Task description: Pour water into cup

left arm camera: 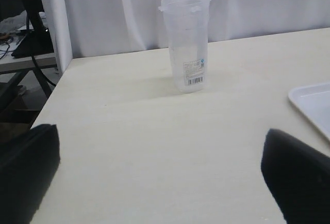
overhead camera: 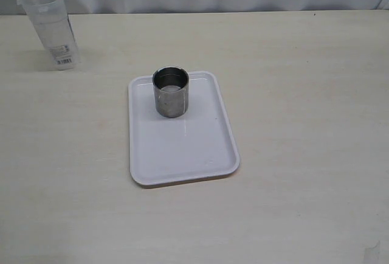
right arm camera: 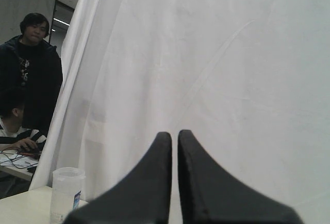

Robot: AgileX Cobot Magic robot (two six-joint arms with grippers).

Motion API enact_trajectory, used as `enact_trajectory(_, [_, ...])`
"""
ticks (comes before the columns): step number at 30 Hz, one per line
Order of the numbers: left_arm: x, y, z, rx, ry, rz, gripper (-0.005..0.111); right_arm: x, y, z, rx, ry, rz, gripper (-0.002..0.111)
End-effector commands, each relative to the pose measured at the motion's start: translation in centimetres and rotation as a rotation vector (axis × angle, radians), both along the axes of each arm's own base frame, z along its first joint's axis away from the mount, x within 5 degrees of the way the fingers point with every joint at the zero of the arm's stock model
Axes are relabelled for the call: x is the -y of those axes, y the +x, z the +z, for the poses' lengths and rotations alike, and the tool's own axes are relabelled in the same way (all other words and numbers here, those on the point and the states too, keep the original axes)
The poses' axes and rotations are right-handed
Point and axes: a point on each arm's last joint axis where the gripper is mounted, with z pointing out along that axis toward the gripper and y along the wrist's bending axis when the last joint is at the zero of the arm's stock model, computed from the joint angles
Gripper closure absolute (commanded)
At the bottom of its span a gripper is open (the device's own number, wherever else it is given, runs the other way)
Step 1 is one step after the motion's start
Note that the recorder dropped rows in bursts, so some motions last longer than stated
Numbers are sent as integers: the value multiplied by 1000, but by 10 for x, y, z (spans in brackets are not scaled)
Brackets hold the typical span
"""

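our left claw [left arm camera: 161,175], spread wide, faces the upright tall translucent plastic container [left arm camera: 186,43] at far left, our right claw [right arm camera: 174,144] is pressed together, and the short grey steel cup [overhead camera: 171,92] stands on a white tray [overhead camera: 182,151].

We see a pale wood-grain counter [overhead camera: 304,93] backed by a white curtain [right arm camera: 206,53], and past the curtain's edge a grey desk [left arm camera: 26,61] strewn with cables [right arm camera: 15,157].

Can't tell water level in cup [overhead camera: 171,98] or plastic container [left arm camera: 186,38]. Can't read label [left arm camera: 195,72] print, too small. Seeing only part of tray [left arm camera: 315,105] and left gripper [left arm camera: 160,152] fingers [left arm camera: 26,172], clipped at left wrist frame edge.
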Motion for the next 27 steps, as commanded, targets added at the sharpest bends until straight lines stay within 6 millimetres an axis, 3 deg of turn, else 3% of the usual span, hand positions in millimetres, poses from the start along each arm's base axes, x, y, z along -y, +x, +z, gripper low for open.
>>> enact_trajectory(1, [0,0,0,12,-11,-5,2,0,1,-2,-10,2,-4,104])
enact_trajectory(7, [0,0,0,12,-4,-4,2,0,1,-2,-10,2,-4,104])
enact_trajectory(9, [0,0,0,12,-10,-3,9,0,1,-2,-10,2,-4,104])
enact_trajectory(11, [0,0,0,9,-10,-3,23,0,1,-2,-10,2,-4,104])
enact_trajectory(16, [0,0,0,7,-10,-3,74,0,1,-2,-10,2,-4,104])
enact_trajectory(20, [0,0,0,7,-10,-3,104,0,1,-2,-10,2,-4,104])
enact_trajectory(27, [0,0,0,7,-10,-3,107,0,1,-2,-10,2,-4,104])
